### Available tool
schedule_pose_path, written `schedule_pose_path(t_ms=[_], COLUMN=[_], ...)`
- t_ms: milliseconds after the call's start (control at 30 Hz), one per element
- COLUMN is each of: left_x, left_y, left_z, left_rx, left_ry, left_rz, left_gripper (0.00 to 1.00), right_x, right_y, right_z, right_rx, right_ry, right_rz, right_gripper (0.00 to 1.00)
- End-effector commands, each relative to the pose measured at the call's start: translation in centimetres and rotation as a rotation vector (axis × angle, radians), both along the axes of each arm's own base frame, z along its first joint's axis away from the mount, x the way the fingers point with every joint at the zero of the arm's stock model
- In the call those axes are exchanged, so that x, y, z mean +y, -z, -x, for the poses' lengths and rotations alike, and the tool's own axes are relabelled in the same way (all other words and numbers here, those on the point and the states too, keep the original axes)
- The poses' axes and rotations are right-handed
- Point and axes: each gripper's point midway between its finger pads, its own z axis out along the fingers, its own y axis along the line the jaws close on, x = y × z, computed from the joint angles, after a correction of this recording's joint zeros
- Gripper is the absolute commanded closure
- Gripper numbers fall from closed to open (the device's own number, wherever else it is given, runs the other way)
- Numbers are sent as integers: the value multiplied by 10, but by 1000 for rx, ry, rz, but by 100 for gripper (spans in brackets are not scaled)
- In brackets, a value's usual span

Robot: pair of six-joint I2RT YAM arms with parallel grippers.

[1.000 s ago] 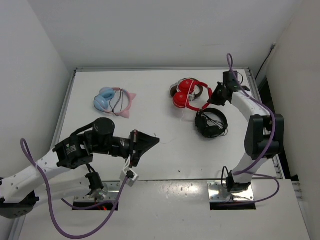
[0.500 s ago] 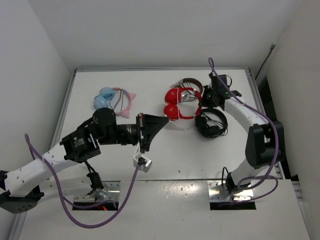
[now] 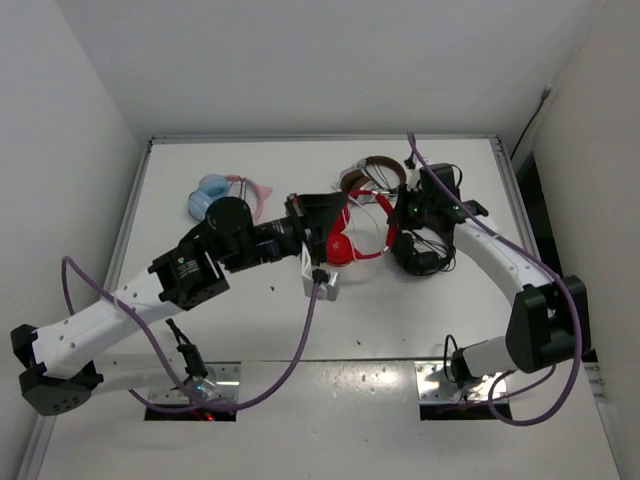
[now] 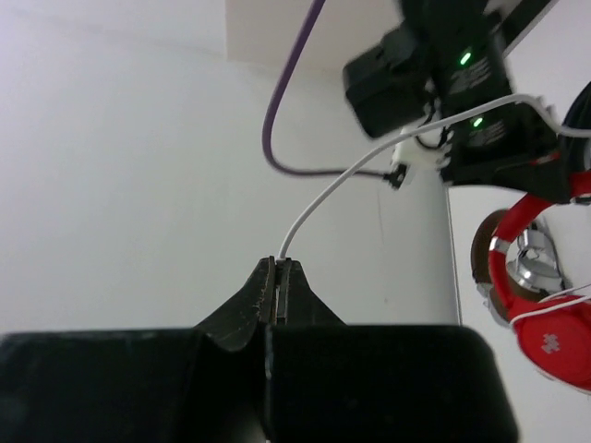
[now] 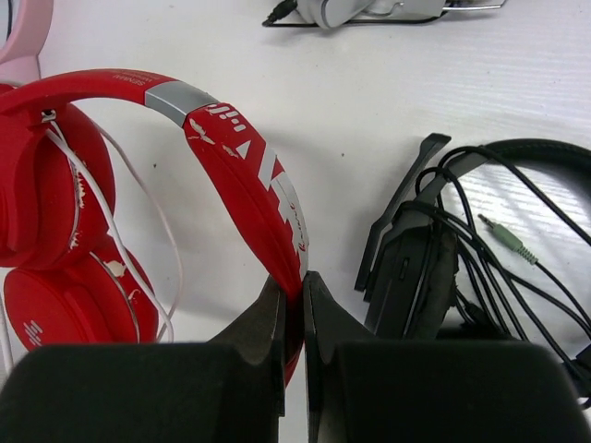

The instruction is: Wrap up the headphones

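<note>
Headphones: four pairs. One red pair at centre, one black pair right of centre, one brown-and-silver pair upper centre, one blue-and-pink pair upper left.
Robot arms: two.
Pincers: two, left pincer and right pincer.
Worktop: one.

We looked down from above and behind the arm bases over the whole table. Our left wrist camera peered close along the left gripper toward the right arm — the right wrist camera faced down, near the tabletop. All three shared the red headphones.
</note>
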Motion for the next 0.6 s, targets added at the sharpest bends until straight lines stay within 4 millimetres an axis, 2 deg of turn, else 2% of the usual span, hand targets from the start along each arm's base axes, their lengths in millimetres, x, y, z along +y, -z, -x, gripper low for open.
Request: schedule_pose_path(t_ms=[0,33,100,133,167,200,233,267,300,333,467,500,533,567], left_x=[20,18,26,30,28,38,42,44,54,56,76,90,94,94], left_y=[-43,-32,-34,-36,-24,-28,-27,-25,-23,-21,-1,-8,-5,12], left_z=[-36,-52,-72,-81,-95,-107,-118,-127,-146,-155,-202,-214,-222,-237], left_rx=[11,39,79,88,117,141,155,171,189,221,336,359,379,420], left_ry=[-156,-201,-263,-289,-322,-357,-387,-406,-457,-474,-586,-618,-637,-664], left_rz=[166,154,191,208,193,223,237,244,256,277,304,347,356,335], left_gripper=[100,100,100,100,100,100,100,100,100,100,100,100,100,100], right_x=[20,23,26,30,30,29,34,33,32,32,30,29,29,29], right_y=[-41,-43,-36,-39,-38,-34,-38,-34,-36,-36,-40,-38,-38,-41], right_z=[-2,4,14,17,21,23,26,28,30,30,32,33,33,34], right_rx=[-133,-143,-129,-138,-136,-126,-135,-126,-126,-126,-137,-128,-128,-137], right_ry=[-73,-95,-108,-121,-129,-129,-145,-145,-145,-145,-143,-143,-143,-143], right_rz=[-87,-81,-79,-82,-89,-86,-95,-93,-93,-93,-101,-99,-99,-101], right_gripper=[100,100,100,100,100,100,100,100,100,100,100,100,100,100])
